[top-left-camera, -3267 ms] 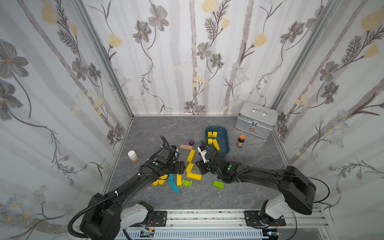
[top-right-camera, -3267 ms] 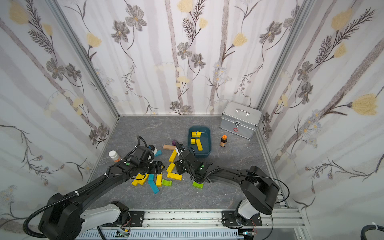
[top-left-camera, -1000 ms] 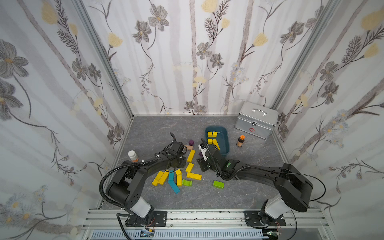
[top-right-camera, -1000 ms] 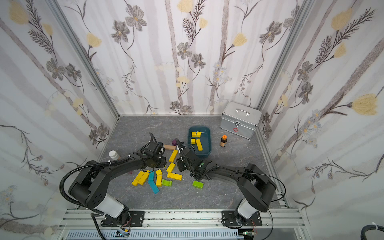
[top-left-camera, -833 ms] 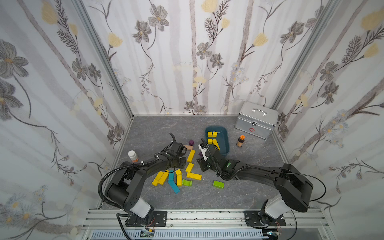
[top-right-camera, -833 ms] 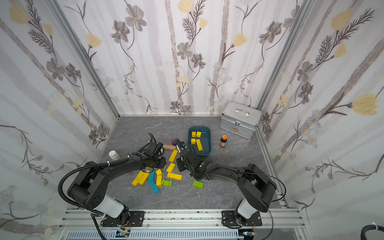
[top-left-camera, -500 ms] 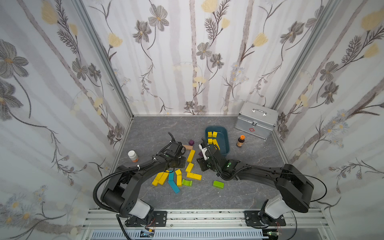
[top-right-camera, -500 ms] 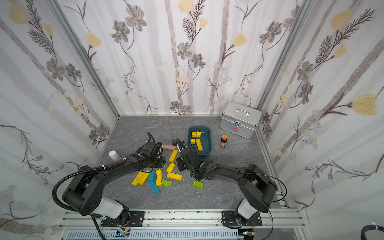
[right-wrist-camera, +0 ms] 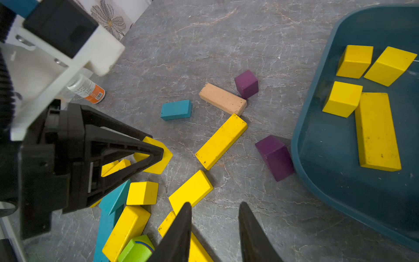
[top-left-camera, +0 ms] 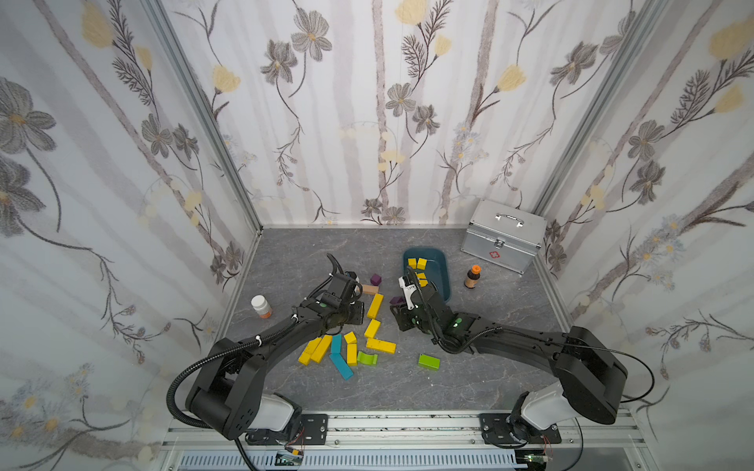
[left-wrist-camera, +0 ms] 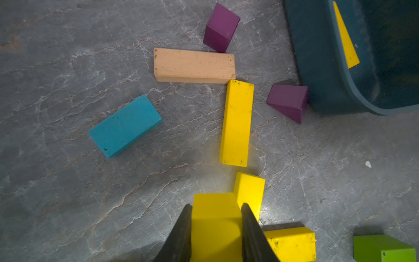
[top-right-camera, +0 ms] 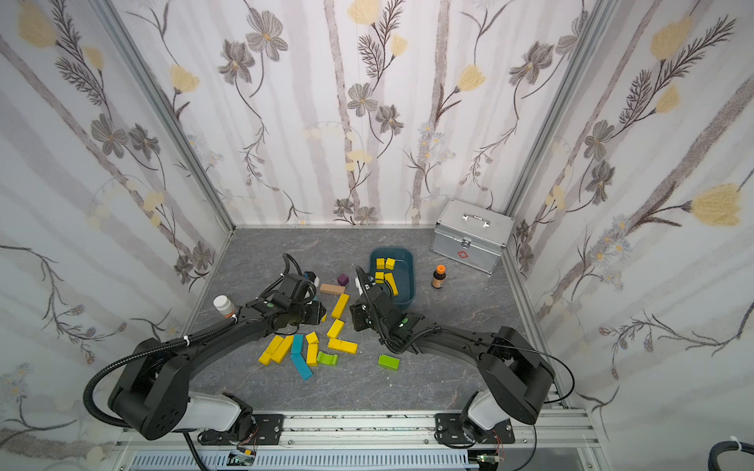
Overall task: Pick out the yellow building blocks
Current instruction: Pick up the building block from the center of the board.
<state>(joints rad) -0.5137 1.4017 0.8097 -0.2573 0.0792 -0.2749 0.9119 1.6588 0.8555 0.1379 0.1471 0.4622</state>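
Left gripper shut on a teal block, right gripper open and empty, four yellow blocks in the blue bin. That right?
Not quite: the left gripper is shut on a yellow block, not a teal one; the left wrist view shows it between the jaws. The rest holds: right gripper open and empty, four yellow blocks in the blue bin.

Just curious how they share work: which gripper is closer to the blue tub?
Right. The right gripper hovers open close by the blue tub; the left gripper, clamped on a yellow block, is farther away, beyond the long yellow bar.
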